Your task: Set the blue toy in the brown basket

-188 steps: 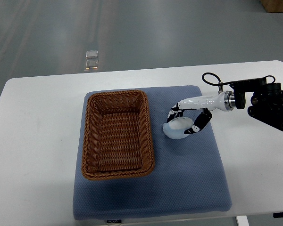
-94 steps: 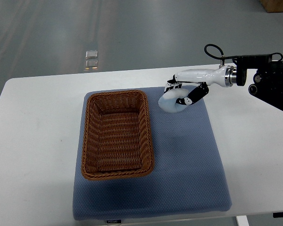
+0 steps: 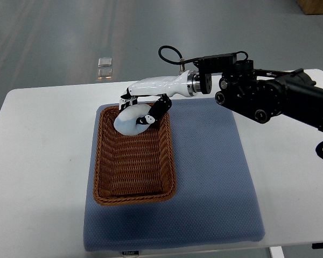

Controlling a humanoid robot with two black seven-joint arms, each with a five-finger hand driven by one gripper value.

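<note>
My glossy white right hand (image 3: 137, 110) has a smooth, tapered shell that narrows toward slim fingers (image 3: 157, 111) jointed in black and white. Behind it sits a ribbed silver metal wrist ring (image 3: 191, 85), then a boxy matte-black forearm (image 3: 269, 97) studded with round silver-rimmed bolts and fittings. A thin black cable (image 3: 169, 54) loops up from the wrist, and more black wiring runs along the forearm's top.

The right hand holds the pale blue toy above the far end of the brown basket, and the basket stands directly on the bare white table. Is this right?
Not quite. In the top view the right hand does hold the pale blue toy above the far end of the brown basket, but the basket stands on a blue mat that covers the white table, not on the bare table.
</note>
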